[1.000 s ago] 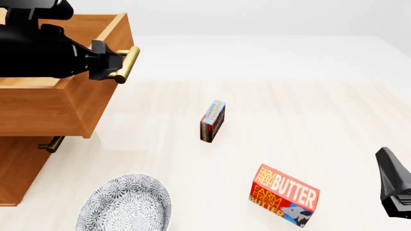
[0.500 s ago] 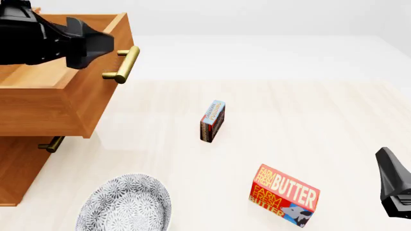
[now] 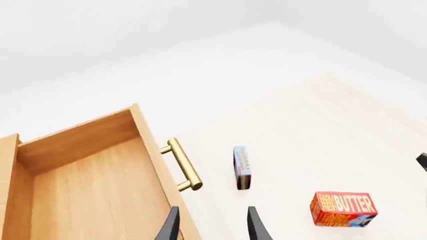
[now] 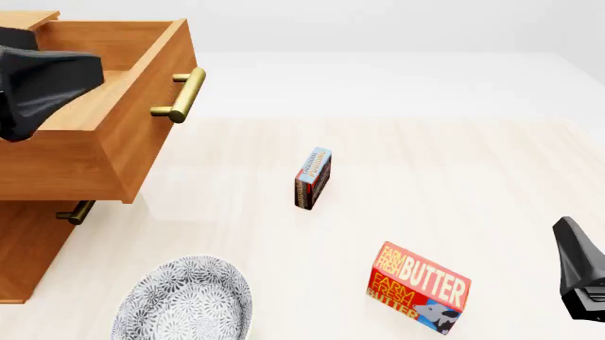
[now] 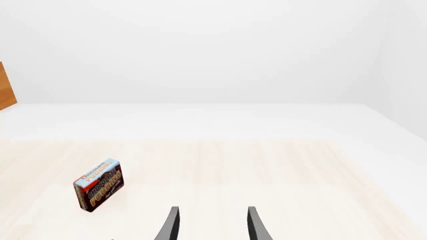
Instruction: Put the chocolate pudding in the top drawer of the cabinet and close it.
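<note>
The warm brown wooden top drawer [image 4: 113, 120] stands pulled out, the small dark-brown chocolate pudding box [image 4: 313, 178] upright on the pale table [image 4: 454, 177], both grippers' jaws parted, empty.

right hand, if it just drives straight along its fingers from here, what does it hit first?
Probably nothing soon. In the right wrist view the right hand is open and points over bare table; the chocolate pudding stands off to one side of that line. Depth beyond is unclear.
</note>
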{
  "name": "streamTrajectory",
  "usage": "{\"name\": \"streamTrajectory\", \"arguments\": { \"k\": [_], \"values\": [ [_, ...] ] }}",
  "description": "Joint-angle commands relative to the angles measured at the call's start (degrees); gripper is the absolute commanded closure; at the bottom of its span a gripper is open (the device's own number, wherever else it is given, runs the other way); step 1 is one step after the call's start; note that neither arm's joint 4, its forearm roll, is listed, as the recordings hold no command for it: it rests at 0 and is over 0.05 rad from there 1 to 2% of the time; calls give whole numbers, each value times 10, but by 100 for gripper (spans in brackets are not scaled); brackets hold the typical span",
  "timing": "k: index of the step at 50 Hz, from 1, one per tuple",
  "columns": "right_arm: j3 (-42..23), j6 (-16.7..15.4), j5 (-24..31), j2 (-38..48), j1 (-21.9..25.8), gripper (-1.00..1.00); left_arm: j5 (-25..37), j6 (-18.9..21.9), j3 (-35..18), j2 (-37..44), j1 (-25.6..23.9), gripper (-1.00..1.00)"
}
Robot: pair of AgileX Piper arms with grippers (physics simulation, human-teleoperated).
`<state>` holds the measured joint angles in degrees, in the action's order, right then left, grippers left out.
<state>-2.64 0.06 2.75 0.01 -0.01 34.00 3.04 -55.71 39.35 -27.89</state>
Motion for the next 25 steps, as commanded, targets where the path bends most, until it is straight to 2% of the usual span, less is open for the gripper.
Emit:
{"name": "streamTrajectory", "arguments": {
  "k": [1, 13, 17, 19, 25],
  "values": [
    [0, 0, 0, 0, 0, -100, -26, 40, 71, -90, -31, -100],
    [0, 0, 0, 0, 0, -100, -67, 35, 148, -160, -83, -100],
    [0, 0, 0, 0, 0, -100, -88, 11, 173, -183, -103, -100],
    [0, 0, 0, 0, 0, -100, -93, 10, 190, -196, -103, -100],
    [0, 0, 0, 0, 0, -100, -135, 2, 233, -201, -145, -100]
  ]
}}
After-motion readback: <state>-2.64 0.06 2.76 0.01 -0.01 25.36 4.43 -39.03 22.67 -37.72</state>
